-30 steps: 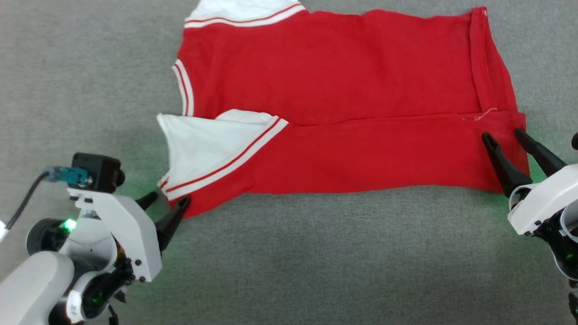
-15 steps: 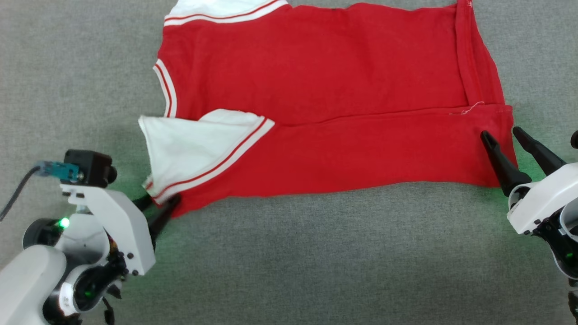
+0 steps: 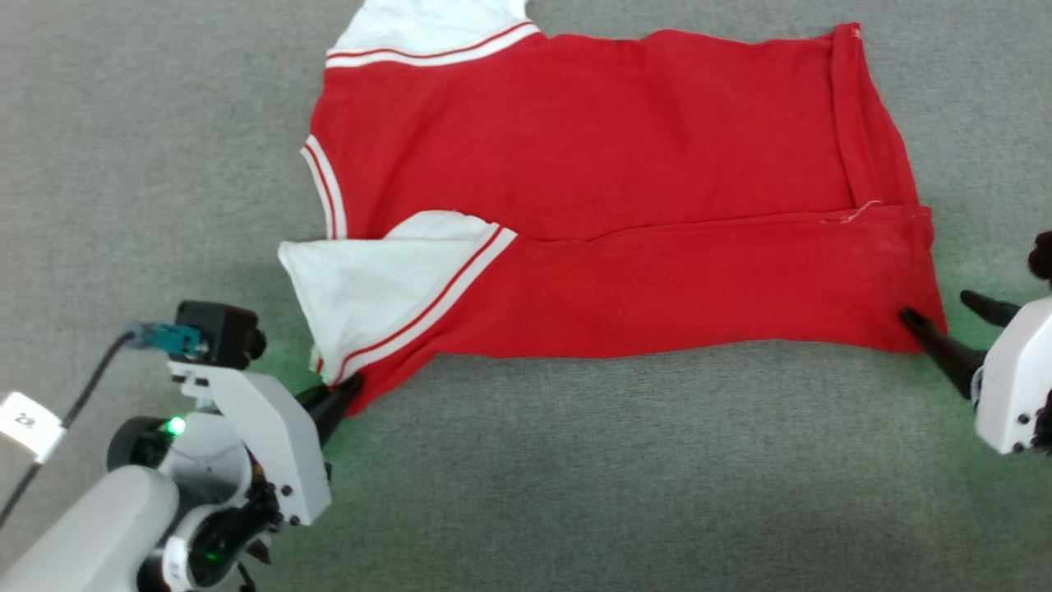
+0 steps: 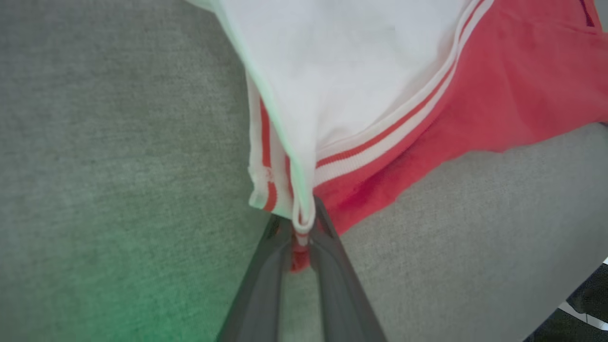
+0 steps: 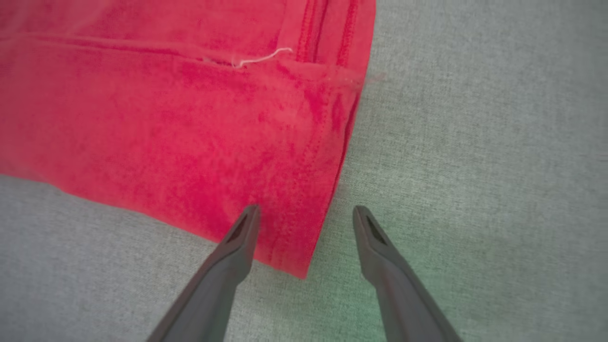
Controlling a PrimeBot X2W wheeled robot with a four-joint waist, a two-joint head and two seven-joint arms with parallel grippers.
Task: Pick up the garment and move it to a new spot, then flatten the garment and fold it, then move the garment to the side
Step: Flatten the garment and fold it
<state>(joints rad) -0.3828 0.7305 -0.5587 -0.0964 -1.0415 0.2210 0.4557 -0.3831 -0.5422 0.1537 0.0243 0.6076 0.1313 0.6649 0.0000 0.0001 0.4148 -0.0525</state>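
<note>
**One-sided grip**

My left claw pinches the sleeve corner of the red short-sleeved cloth jersey with white striped trim, which lies folded on a grey felt-like surface. My right claw stands spread astride its hem corner. Lifting now would likely skew the fold. Room beyond: cannot tell.

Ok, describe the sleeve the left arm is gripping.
The red garment lies spread on the grey surface. At its near left corner a white sleeve fans out. Unlike the far sleeve, its striped tip sits pinched in the jaws of the left gripper.
</note>
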